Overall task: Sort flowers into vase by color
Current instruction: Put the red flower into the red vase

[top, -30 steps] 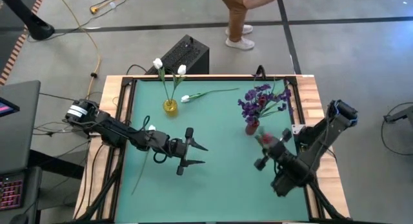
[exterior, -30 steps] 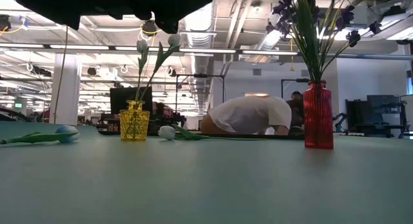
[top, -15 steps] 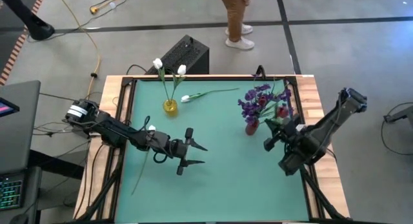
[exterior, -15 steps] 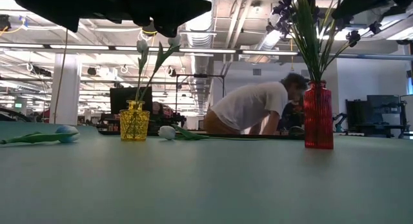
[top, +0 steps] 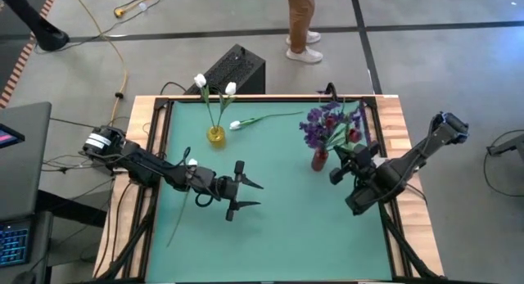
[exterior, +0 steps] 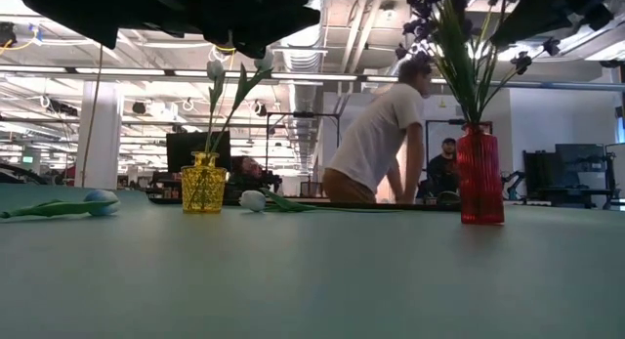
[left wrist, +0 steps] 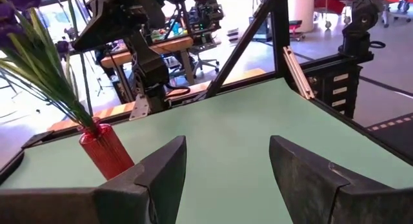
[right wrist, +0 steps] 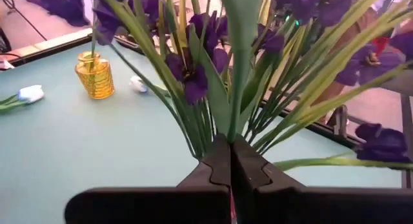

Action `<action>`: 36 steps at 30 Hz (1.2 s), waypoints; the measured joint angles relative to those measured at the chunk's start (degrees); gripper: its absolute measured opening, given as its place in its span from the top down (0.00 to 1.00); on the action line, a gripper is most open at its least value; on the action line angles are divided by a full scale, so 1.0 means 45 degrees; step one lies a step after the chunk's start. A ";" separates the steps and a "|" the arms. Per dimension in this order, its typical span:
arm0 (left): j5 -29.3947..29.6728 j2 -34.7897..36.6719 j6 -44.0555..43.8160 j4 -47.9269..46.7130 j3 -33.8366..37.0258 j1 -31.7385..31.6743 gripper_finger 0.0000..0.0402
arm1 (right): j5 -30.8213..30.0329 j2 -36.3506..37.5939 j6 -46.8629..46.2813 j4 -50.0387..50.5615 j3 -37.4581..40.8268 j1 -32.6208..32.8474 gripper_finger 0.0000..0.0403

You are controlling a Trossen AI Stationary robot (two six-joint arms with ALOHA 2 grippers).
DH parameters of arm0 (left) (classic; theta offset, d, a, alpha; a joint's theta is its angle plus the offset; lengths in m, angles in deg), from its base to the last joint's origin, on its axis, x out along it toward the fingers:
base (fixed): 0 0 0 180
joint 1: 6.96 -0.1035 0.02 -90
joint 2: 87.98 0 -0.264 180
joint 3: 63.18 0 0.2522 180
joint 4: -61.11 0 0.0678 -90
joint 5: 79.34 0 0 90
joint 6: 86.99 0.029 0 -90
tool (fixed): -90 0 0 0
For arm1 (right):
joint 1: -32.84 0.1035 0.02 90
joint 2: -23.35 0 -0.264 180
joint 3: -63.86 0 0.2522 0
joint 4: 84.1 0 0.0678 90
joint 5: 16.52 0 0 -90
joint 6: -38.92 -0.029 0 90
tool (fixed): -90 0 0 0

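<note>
right gripper [top: 336, 171], jaws clamped on a green stem [right wrist: 239, 88], holds it at the red vase [top: 319, 160]; left gripper [top: 250, 196] idles half-open, empty.

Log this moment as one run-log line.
right gripper: jaws shut on a green stem, at red vase | left gripper: open, idle mid-table | yellow vase: two white tulips | loose white tulips: two on mat
</note>
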 joint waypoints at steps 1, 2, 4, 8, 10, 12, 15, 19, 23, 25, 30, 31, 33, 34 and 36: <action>-0.0002 0.0000 -0.0002 0.0000 0.0000 0.0000 0.48 | 0.0005 -0.0002 0.0019 -0.0038 0.0000 -0.0053 0.95; -0.0001 0.0000 -0.0002 0.0000 0.0000 0.0000 0.48 | 0.0033 -0.0005 0.0039 -0.0103 0.0000 -0.0083 0.95; -0.0002 0.0000 -0.0008 0.0000 0.0000 0.0000 0.48 | 0.0180 -0.0005 0.0153 -0.0190 0.0000 -0.0137 0.95; -0.0001 0.0000 -0.0095 -0.0043 0.0000 0.0000 0.48 | 0.0817 -0.0005 0.0271 -0.0216 0.0000 -0.0100 0.95; -0.0002 0.0000 -0.0102 -0.0124 0.0000 0.0000 0.48 | 0.0981 -0.0015 0.0284 -0.0219 0.0005 -0.0105 0.95; -0.0002 0.0000 -0.0104 -0.0155 0.0000 0.0000 0.48 | 0.1101 -0.0015 0.0325 -0.0202 0.0005 -0.0110 0.95; 0.0002 0.0000 -0.0109 -0.0155 0.0000 0.0000 0.48 | 0.1166 -0.0015 0.0320 -0.0206 0.0005 -0.0105 0.95; 0.0000 0.0000 -0.0114 -0.0155 0.0000 0.0000 0.48 | 0.1188 -0.0015 0.0330 -0.0206 0.0005 -0.0109 0.95; 0.0002 0.0000 -0.0118 -0.0156 0.0000 0.0000 0.48 | 0.1186 -0.0015 0.0378 -0.0235 0.0005 -0.0110 0.95; -0.0001 0.0000 -0.0119 -0.0160 0.0000 0.0000 0.48 | 0.1186 -0.0012 0.0383 -0.0251 0.0002 -0.0110 0.95; -0.0002 0.0000 -0.0119 -0.0160 0.0000 0.0000 0.48 | 0.1227 -0.0012 0.0434 -0.0432 0.0000 -0.0107 0.95; 0.0002 0.0000 -0.0119 -0.0160 0.0000 0.0000 0.48 | 0.1282 -0.0014 0.0450 -0.0474 0.0000 -0.0110 0.95; -0.0002 0.0000 -0.0119 -0.0160 0.0000 0.0000 0.48 | 0.1497 -0.0012 0.0469 -0.0547 0.0000 -0.0110 0.95; 0.0000 0.0000 -0.0118 -0.0160 0.0000 0.0000 0.48 | 0.1643 -0.0010 0.0579 -0.0636 0.0000 -0.0110 0.95; 0.0001 0.0000 -0.0119 -0.0160 0.0000 0.0000 0.48 | 0.1936 -0.0010 0.0956 -0.1020 0.0000 -0.0142 0.95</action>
